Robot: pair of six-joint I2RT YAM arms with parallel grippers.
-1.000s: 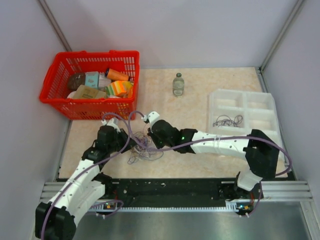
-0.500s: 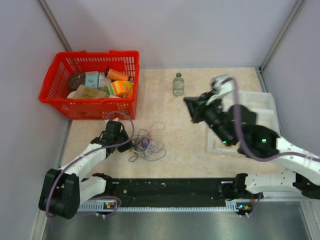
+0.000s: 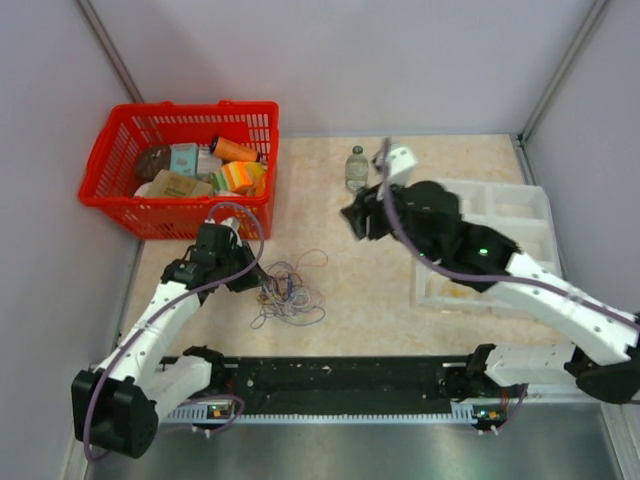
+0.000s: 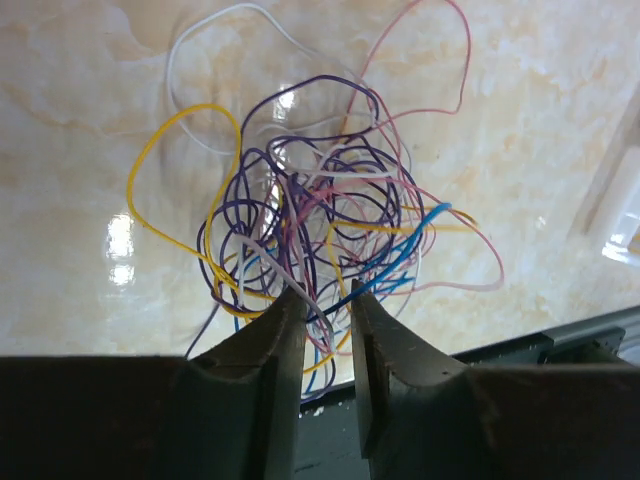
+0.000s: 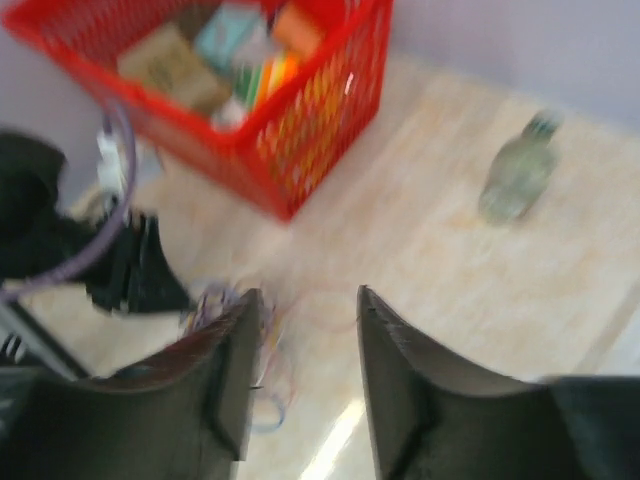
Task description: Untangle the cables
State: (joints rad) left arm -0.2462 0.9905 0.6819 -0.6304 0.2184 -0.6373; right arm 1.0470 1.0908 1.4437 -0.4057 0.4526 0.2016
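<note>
The cables (image 3: 288,296) lie as a loose tangle of purple, yellow, blue, pink and white wires (image 4: 320,200) on the marbled tabletop. My left gripper (image 3: 252,281) sits low at the tangle's left edge. Its jaws (image 4: 327,292) stand a little apart, and a few strands run loosely through the gap without being pinched. My right gripper (image 3: 350,222) hangs raised over the middle of the table, right of and above the tangle. It (image 5: 307,295) is open and empty in a blurred right wrist view, with the cables (image 5: 215,305) below on the left.
A red basket (image 3: 110,195) full of packages stands at the back left. A small glass bottle (image 3: 357,168) stands at the back centre. A white compartment tray (image 3: 520,205) lies on the right, partly under the right arm. Grey walls close in the table.
The right arm left the tangle, swung over to the tray, then came back raised towards the centre with its jaws opened. The left gripper shut, then parted slightly at the tangle.
</note>
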